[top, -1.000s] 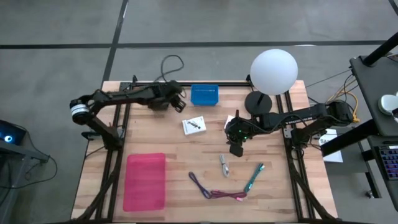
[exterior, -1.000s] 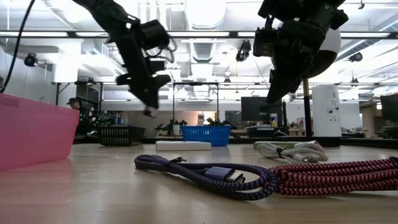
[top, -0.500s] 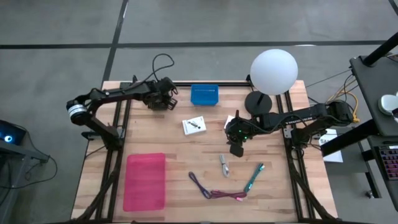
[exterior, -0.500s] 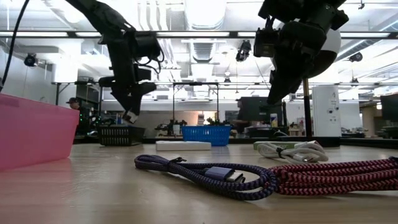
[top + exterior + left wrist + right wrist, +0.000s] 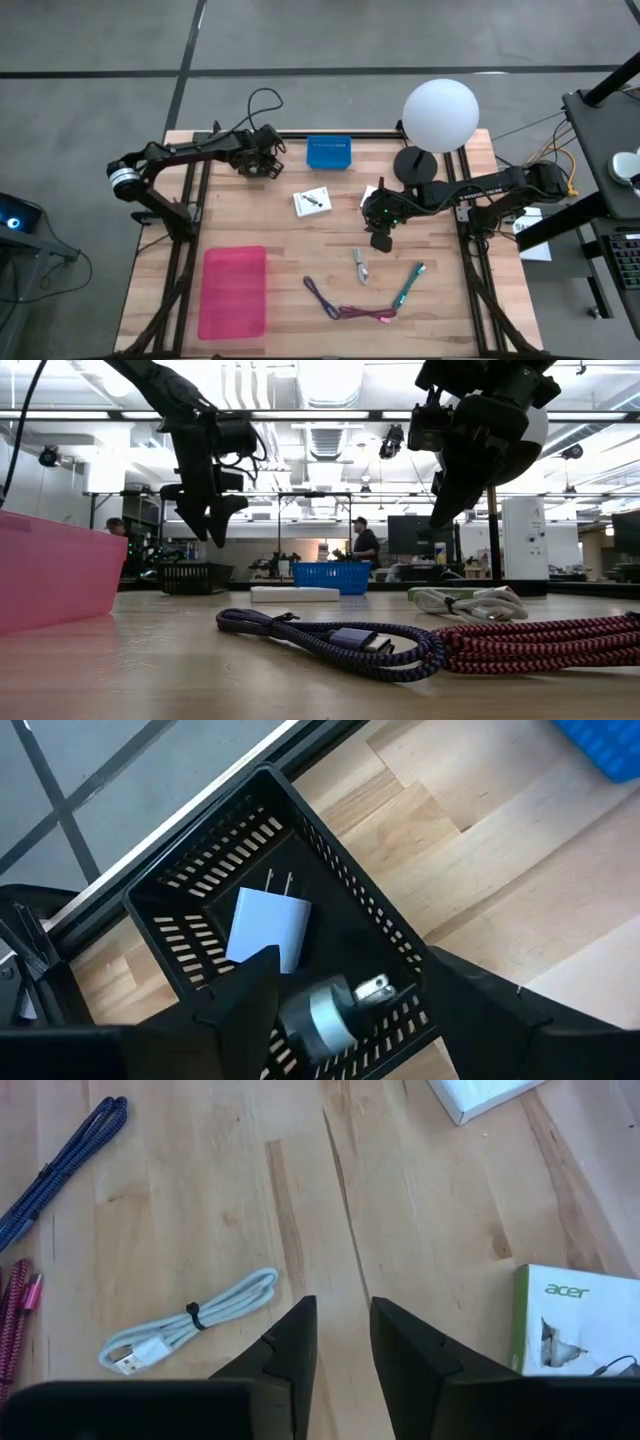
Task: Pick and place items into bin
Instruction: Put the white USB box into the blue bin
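Two arms were above the table. The left gripper (image 5: 345, 985) hung over the black slatted bin (image 5: 180, 890) at the far-left corner, its fingers spread wide and holding nothing. Inside lay a white plug adapter (image 5: 268, 927) and a black plug (image 5: 345, 1000). The right gripper (image 5: 342, 1335) hovered mid-table with a narrow gap, empty, near a coiled white cable (image 5: 190, 1323).
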`<state>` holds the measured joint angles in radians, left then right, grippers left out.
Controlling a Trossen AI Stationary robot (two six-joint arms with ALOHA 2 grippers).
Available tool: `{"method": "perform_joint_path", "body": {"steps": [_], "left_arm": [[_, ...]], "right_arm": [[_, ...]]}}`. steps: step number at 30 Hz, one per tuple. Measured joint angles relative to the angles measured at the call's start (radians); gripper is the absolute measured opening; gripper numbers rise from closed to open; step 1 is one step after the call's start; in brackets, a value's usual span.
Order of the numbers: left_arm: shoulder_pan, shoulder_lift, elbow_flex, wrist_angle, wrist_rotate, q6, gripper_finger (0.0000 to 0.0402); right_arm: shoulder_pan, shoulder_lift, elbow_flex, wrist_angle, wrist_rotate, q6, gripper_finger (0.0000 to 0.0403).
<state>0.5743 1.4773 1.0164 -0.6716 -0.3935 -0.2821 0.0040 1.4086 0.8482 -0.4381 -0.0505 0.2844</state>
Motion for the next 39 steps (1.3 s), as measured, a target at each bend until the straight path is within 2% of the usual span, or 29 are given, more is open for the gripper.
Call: {"method": "perform_joint_path", "body": {"steps": [5,9,13,19,25,32,37,39], "left_arm": [[-0.001,0.0,0.004,0.011,0.079,-0.007,0.0229],[-0.01,-0.011,0.004,0.049,0.243,-0.026,0.023],[-0.052,-0.054,0.004,0.168,0.386,0.004,0.023],[-0.165,-0.138,-0.011,0.43,0.524,0.114,0.023],[-0.291,-0.177,-0.011,0.641,0.558,0.107,0.0231],[-0.381,-0.191,-0.011,0.736,0.558,0.034,0.0231],[-0.42,-0.199,-0.011,0.742,0.556,-0.046,0.0231],[-0.432,-0.199,-0.011,0.742,0.557,-0.052,0.0231]], "right_arm": [[0.0,0.0,0.0,0.0,0.0,0.0,0.0091],[0.0,0.0,0.0,0.0,0.0,0.001,0.0088],[0.0,0.0,0.0,0.0,0.0,0.002,0.0081],[0.0,0.0,0.0,0.0,-0.002,0.085,0.0077],[0.0,0.0,0.0,0.0,-0.004,0.138,0.0084],[0.0,-0.001,0.0,-0.042,0.012,0.127,0.0114],[-0.003,-0.001,0.0,-0.241,0.221,0.187,0.0155],[-0.003,-0.001,0.0,-0.321,0.268,0.208,0.0171]]}}
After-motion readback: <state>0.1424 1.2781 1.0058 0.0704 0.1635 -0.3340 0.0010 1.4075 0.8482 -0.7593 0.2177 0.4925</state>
